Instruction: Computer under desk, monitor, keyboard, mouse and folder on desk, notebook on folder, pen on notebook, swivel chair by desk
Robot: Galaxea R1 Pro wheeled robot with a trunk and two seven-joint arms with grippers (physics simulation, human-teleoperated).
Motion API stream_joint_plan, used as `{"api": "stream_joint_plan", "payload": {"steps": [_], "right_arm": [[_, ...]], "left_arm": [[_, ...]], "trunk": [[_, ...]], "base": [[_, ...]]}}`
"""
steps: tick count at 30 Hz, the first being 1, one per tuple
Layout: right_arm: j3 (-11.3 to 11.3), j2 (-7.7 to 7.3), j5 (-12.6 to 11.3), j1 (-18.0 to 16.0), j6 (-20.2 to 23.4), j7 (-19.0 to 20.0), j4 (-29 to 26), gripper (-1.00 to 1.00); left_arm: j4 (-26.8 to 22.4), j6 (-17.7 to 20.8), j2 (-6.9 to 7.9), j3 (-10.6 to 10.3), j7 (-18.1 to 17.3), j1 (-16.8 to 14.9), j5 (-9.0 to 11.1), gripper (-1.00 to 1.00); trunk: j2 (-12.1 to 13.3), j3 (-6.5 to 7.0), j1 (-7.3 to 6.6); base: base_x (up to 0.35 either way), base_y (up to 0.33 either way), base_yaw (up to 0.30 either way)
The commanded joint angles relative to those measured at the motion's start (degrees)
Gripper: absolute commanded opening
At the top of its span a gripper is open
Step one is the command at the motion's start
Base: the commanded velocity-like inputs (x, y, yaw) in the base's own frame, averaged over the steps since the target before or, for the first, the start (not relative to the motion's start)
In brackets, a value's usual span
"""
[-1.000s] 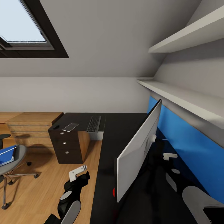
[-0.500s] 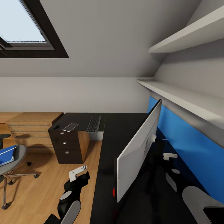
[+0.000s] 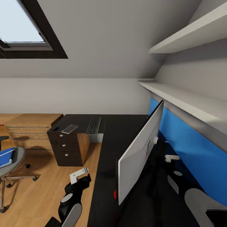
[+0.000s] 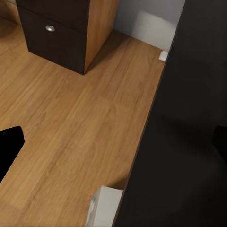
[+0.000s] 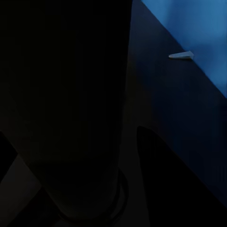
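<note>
My right gripper holds the monitor (image 3: 141,151) at the glossy black desk (image 3: 119,132), edge-on, its white back toward me. At the desk's far end lie the black keyboard (image 3: 94,125), the grey notebook (image 3: 70,128) and the small black mouse (image 3: 55,128) above the drawer unit (image 3: 64,148). The swivel chair (image 3: 14,164) stands on the floor at the left, the blue folder (image 3: 5,157) on its seat. My left gripper (image 3: 78,175) hangs over the floor beside the desk edge (image 4: 156,123). My right gripper (image 3: 171,158) is between the monitor and the blue wall. The left jaw gap is visible, wide open and empty.
A light wood dresser (image 3: 30,127) stands behind the chair. White shelves (image 3: 186,97) run along the right wall above a blue panel (image 3: 192,148). A skylight (image 3: 22,28) is at the upper left. Wood floor (image 4: 71,127) lies between chair and desk.
The whole picture has shifted slightly, with the desk end, dresser and chair sliding left, so the camera has moved. Both arms keep their place in the view.
</note>
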Motion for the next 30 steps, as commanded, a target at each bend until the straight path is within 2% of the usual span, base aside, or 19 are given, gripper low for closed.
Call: {"api": "stream_joint_plan", "payload": {"steps": [1,7,27,30], "right_arm": [[0.1,-0.02,-0.6,-0.1,-0.2,-0.2,-0.1,-1.0],[0.2,-0.02,-0.6,-0.1,-0.2,-0.1,-0.1,-1.0],[0.2,-0.02,-0.6,-0.1,-0.2,-0.2,0.0,-1.0],[0.2,-0.02,-0.6,-0.1,-0.2,-0.2,0.0,-1.0]], "left_arm": [[-0.1,0.2,0.05,-0.1,0.4,-0.1,0.3,1.0],[-0.1,0.2,0.05,-0.1,0.4,-0.1,0.3,1.0],[-0.1,0.3,0.05,-0.1,0.4,-0.1,0.3,1.0],[-0.1,0.3,0.05,-0.1,0.4,-0.1,0.3,1.0]], "trunk": [[-0.1,-0.07,0.02],[-0.1,-0.07,0.02],[-0.1,-0.07,0.02],[-0.1,-0.07,0.02]], "base": [[0.193,-0.026,0.0],[0.153,-0.027,0.0],[0.007,-0.06,0.0],[0.2,-0.054,0.0]]}}
